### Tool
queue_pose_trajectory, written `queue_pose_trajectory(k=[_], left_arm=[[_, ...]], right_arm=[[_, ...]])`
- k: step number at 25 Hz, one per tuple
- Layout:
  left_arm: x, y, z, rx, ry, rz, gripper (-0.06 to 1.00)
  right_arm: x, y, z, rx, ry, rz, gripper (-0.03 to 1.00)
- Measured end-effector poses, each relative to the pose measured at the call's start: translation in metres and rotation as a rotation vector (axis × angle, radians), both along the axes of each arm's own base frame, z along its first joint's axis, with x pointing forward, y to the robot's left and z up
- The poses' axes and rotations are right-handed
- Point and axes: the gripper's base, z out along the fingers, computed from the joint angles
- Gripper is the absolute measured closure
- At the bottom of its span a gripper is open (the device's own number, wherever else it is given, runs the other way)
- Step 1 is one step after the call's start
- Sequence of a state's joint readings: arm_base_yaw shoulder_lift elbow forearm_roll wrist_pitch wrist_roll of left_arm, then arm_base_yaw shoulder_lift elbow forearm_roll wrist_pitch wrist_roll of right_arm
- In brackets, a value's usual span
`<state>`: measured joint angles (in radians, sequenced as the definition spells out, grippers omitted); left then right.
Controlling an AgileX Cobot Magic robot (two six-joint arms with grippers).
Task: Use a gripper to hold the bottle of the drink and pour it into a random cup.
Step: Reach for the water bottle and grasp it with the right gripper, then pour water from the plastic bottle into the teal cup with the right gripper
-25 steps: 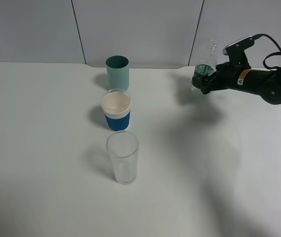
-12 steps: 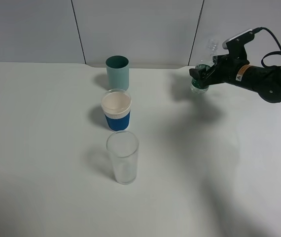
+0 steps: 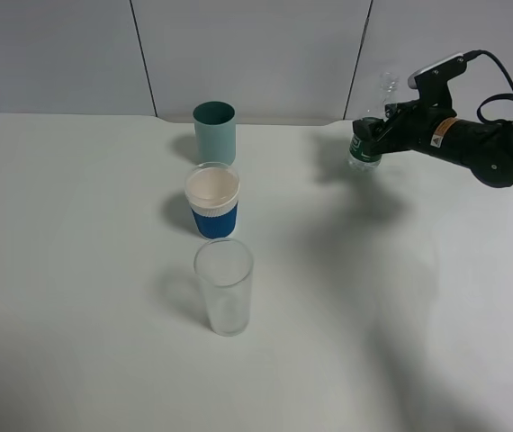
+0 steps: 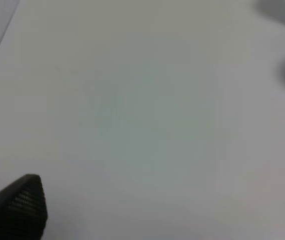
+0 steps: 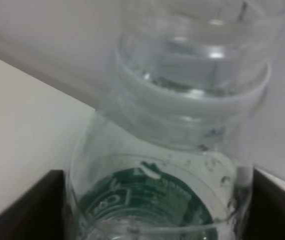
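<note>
A tall clear glass (image 3: 224, 286) stands nearest, then a white cup (image 3: 213, 202) with a blue sleeve, then the teal cup (image 3: 214, 131), lined up for pouring. Far right, the right gripper (image 3: 371, 135) squeezes the drink bottle (image 3: 365, 151) upright so nothing spills. The left gripper (image 4: 157, 202) is wide open and empty

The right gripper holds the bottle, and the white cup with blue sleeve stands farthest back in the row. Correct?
No. The exterior high view shows the pale teal cup farthest back; the white cup is in the middle. The right gripper does hold the bottle.
</note>
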<state>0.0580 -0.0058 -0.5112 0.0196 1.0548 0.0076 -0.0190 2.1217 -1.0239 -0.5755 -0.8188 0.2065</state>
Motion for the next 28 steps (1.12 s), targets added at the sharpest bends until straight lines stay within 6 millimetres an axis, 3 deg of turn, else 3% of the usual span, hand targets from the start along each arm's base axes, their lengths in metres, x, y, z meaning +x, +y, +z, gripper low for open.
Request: queue_pose_trajectory(k=[16,20,28], left_arm=[[0.000,0.000,0.000,-0.001,0.000,-0.001,-0.04],[0.000,0.000,0.000,-0.001,0.000,-0.001,-0.04],[0.000,0.000,0.000,-0.001,0.000,-0.001,-0.04]], right_arm=[[0.000,-0.001,0.002,0.012,0.014,-0.014,0.40],[-0.002,0.000,0.017,-0.003,0.062,-0.047,0.40],[-0.015,0.024,0.072,-0.072,0.068,-0.055,0.40]])
